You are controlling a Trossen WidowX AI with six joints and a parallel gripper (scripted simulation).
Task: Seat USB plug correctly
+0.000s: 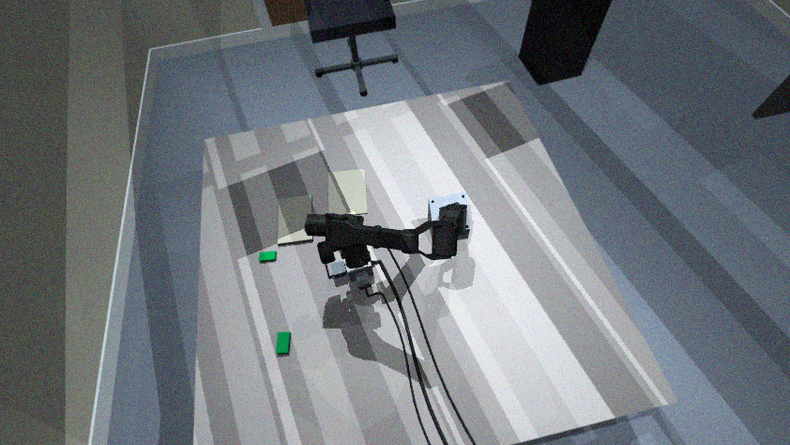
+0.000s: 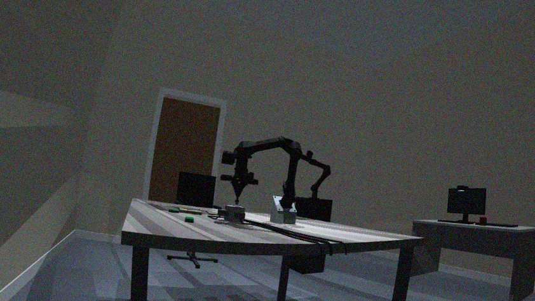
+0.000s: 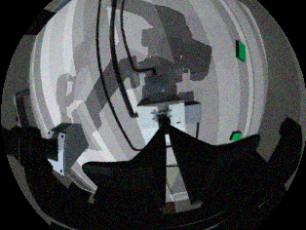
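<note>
The power cube [image 2: 234, 214] [image 3: 147, 108] is a pale grey box on the table, mostly hidden under the arm in the top view. Grey adapters stick out of its sides, one on the right in the wrist view [image 3: 193, 112]. My gripper [image 2: 236, 202] [image 3: 166, 130] points straight down just above the middle of the cube's top. Its fingertips are together, shut on the USB plug, which is small, dark and mostly hidden by them. The socket is hidden or too dark to make out. I cannot tell which way round the plug is or whether its tip is in the socket.
Black cables [image 1: 407, 326] [image 2: 284, 232] [image 3: 113, 58] run from the cube over the table's edge. Two green blocks [image 1: 267, 256] [image 1: 282, 343] and two cream pads [image 1: 354, 191] [image 1: 295, 221] lie near the cube. The arm's pale base bracket [image 1: 437, 205] [image 2: 283, 217] stands beside it.
</note>
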